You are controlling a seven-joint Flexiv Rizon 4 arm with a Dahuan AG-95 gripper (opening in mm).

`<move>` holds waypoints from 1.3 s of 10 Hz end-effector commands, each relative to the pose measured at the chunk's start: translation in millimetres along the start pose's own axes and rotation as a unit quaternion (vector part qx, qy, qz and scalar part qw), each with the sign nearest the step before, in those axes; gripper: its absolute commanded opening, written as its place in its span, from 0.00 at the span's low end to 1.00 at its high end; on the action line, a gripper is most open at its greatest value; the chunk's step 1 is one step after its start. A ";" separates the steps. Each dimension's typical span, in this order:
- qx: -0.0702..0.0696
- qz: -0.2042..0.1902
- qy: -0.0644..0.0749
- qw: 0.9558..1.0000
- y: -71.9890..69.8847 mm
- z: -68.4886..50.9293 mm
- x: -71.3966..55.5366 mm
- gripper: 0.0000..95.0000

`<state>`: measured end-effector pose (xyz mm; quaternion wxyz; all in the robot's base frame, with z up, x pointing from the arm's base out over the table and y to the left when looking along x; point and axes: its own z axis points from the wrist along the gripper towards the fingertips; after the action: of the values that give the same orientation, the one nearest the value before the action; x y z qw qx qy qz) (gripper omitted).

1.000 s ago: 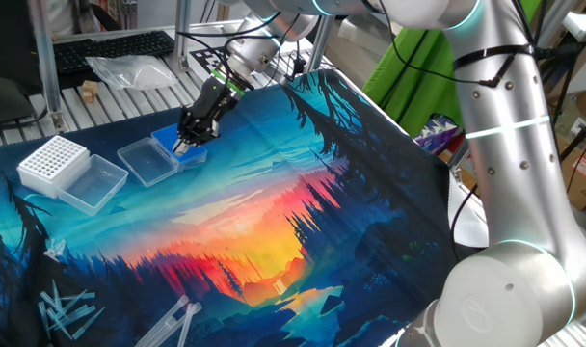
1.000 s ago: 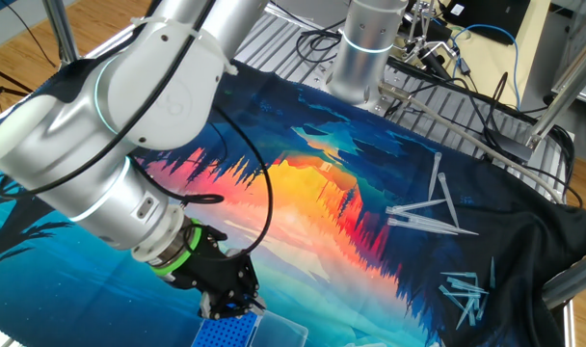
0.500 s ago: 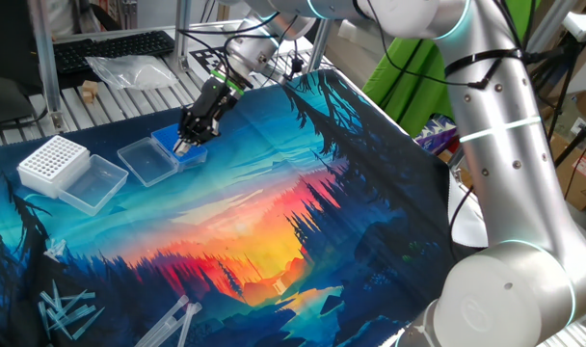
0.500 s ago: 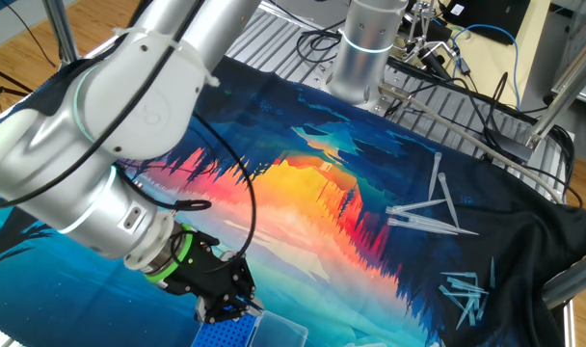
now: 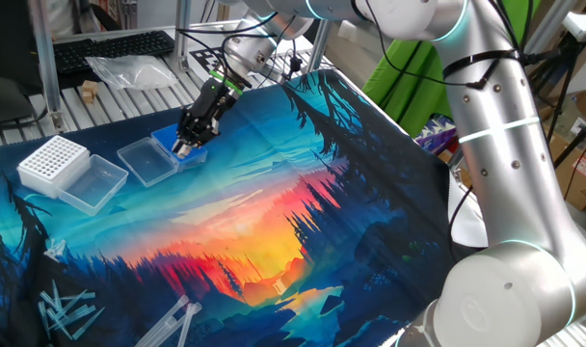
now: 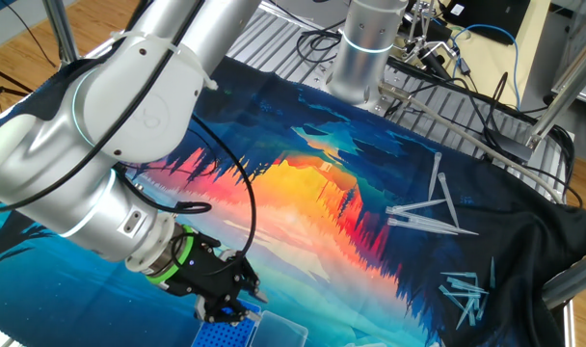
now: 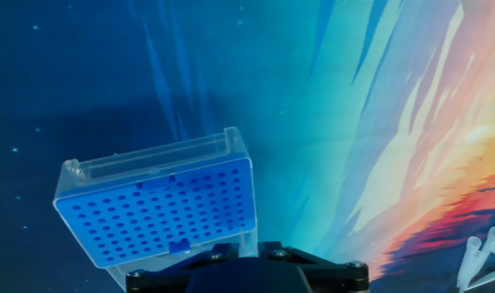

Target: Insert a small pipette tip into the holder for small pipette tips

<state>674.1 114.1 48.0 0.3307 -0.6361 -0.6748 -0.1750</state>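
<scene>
Blue plastic marked the holder for small pipette tips (image 7: 158, 213), which lay on the printed mat (image 5: 274, 193) toward its far left part in one fixed view, with its clear lid (image 5: 145, 160) swung open flat beside it. The gripper (image 5: 183, 147) hung right over the holder's top, angled downward. Its jaws were nearly shut, and the hand view showed only the black body of the hand along the bottom edge, not the fingers. No tip could be made out between the fingers. In the other fixed view the holder (image 6: 224, 336) was cut off by the bottom edge, with the gripper (image 6: 226, 310) just above it. Whether the fingertips touched the grid of holes could not be told. 2 small marks on the grid might have been seated tips, but they were unclear. Well apart to the left stood a white rack (image 5: 52, 161). Loose clear tips (image 6: 423, 212) lay scattered at the other end of the mat.
</scene>
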 end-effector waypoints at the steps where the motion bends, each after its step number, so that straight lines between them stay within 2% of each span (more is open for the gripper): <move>1: 0.003 0.000 0.000 1.000 0.9 -0.1 -0.5 0.40; 10: 0.003 -0.001 0.006 1.000 -0.1 -0.9 1.9 0.40; 12: 0.001 -0.002 0.005 1.000 -0.2 -0.8 2.1 0.00; 13: 0.001 -0.002 0.006 1.000 -0.2 -0.8 2.2 0.00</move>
<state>673.7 115.3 50.3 0.3343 -0.6329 -0.6750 -0.1790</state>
